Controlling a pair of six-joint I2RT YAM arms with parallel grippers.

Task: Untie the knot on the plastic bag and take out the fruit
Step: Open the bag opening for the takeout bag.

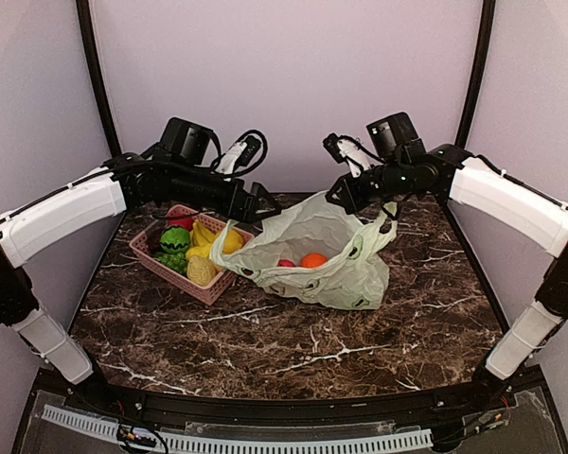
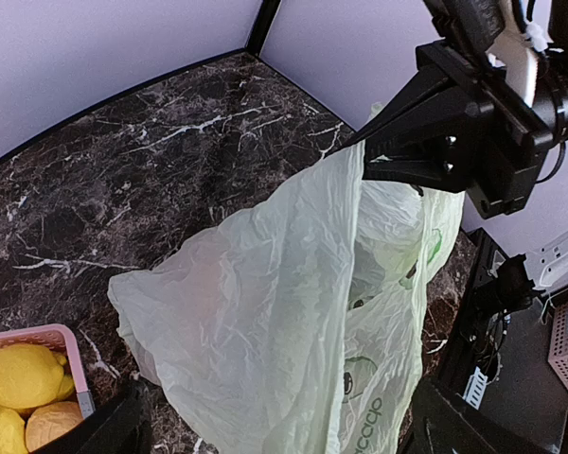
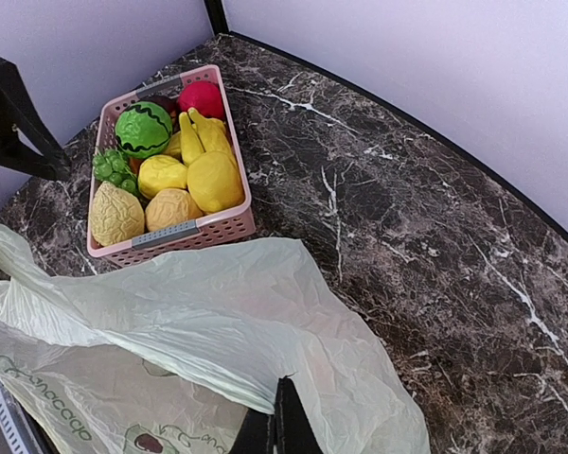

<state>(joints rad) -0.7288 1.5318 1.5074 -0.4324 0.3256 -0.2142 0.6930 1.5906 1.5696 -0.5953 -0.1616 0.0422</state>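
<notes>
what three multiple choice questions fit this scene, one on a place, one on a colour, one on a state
1. Seen from overhead, where does the pink basket stand?
A) left of the plastic bag
B) right of it
C) on top of it

2. What colour is the round fruit showing in the bag's open mouth?
A) blue
B) orange
C) purple

3. What state is the right gripper in?
A) open, above the basket
B) open, lying flat on the marble
C) shut on the bag's edge

Answers:
1 A: in the overhead view the basket sits just left of the bag.
2 B: an orange ball lies in the bag's mouth, next to a red piece.
3 C: the left wrist view shows its fingers pinched on the thin film, holding that edge up.
</notes>
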